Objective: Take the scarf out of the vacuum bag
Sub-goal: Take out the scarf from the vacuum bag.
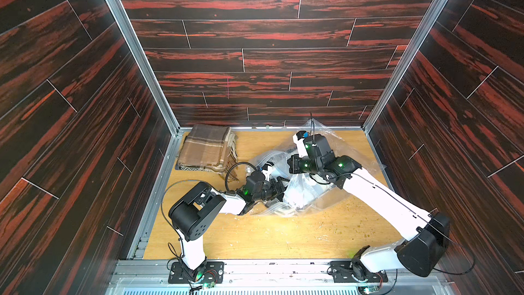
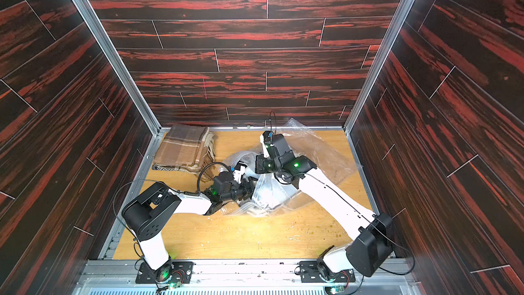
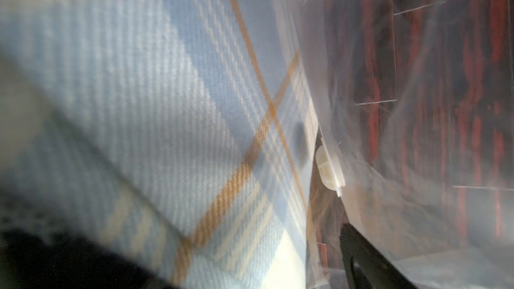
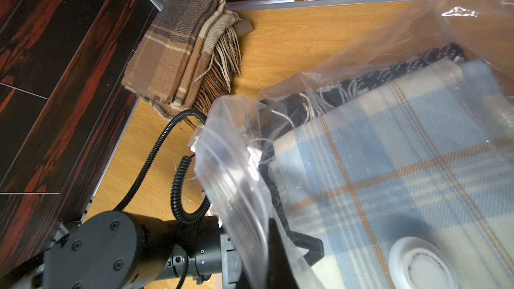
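The vacuum bag (image 1: 348, 148) is spread, crumpled, over the far right part of the wooden table (image 1: 255, 236), with its mouth turned toward the left arm. A blue plaid scarf (image 4: 403, 162) with orange lines is seen inside it. This is laid on a dark knitted scarf (image 4: 389, 73), whose pale fringe is gathered at the opening. The round white valve disc (image 4: 421, 266) is carried on the film over the blue cloth.

The left gripper (image 1: 282, 188) is set inside the mouth. Its jaws are spread wide with the blue fold between them, and a flap of clear film is draped over its wrist. The right gripper (image 1: 291, 166) is closed above the bag; what is pinched cannot be made out.

A folded brown plaid scarf (image 1: 207, 148) is set in the far left corner, apart from the bag. The left arm's black ribbed cable (image 4: 155, 148) is looped just beside its fringe.
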Controlling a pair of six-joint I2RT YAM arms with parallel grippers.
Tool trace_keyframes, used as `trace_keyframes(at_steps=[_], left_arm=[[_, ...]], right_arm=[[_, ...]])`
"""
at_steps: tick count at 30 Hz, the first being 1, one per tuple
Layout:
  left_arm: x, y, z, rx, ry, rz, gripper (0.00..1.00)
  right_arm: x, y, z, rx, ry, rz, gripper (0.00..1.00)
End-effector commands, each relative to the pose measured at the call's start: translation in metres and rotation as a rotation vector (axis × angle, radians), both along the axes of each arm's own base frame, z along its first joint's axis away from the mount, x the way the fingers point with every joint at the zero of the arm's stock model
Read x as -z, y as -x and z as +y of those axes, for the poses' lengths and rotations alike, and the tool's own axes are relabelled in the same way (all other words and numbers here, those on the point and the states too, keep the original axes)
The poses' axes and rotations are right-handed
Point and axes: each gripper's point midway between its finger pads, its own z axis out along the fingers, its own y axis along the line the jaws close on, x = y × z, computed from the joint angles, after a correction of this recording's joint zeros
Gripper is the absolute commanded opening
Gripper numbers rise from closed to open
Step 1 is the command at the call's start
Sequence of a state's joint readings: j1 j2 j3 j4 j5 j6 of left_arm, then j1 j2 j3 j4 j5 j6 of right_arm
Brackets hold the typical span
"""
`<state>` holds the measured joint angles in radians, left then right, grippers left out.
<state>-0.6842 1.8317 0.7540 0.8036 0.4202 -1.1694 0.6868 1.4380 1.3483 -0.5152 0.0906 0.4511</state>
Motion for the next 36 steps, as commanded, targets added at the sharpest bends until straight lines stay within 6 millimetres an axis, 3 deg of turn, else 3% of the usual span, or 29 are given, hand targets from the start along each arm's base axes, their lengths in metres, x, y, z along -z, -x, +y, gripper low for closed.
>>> trace_keyframes(at_steps=[1,3,8,12,17,23,26,31,36], left_arm=[[-0.029,0.002,-0.003,0.017,0.019,-0.027,0.84],[-0.042,0.004,0.001,0.017,-0.002,-0.055,0.84],[-0.044,0.001,0.001,0.023,-0.048,-0.071,0.84],[-0.032,-0.003,-0.006,0.035,-0.048,-0.033,0.83],[-0.002,0.000,-0.007,0.041,-0.078,0.034,0.82],[0.013,0.001,-0.007,0.046,-0.087,0.060,0.78],[0.011,-0.001,-0.011,0.050,-0.073,0.052,0.58],[0.005,-0.002,-0.013,0.055,-0.063,0.030,0.47],[-0.001,-0.005,-0.013,0.053,-0.077,0.011,0.17]], right_arm=[[-0.013,-0.003,0.000,0.005,-0.023,-0.036,0.04],[-0.013,-0.003,-0.001,0.006,-0.019,-0.041,0.04],[-0.014,-0.004,-0.006,0.024,-0.017,-0.061,0.04],[-0.018,-0.003,-0.008,0.028,-0.015,-0.068,0.04],[-0.022,-0.003,-0.010,0.033,-0.014,-0.077,0.04],[-0.022,-0.004,-0.010,0.036,-0.016,-0.080,0.04],[-0.020,-0.005,-0.007,0.023,-0.012,-0.069,0.04],[-0.017,-0.006,-0.006,0.022,-0.010,-0.062,0.04],[-0.013,-0.007,-0.006,0.026,-0.008,-0.058,0.04]])
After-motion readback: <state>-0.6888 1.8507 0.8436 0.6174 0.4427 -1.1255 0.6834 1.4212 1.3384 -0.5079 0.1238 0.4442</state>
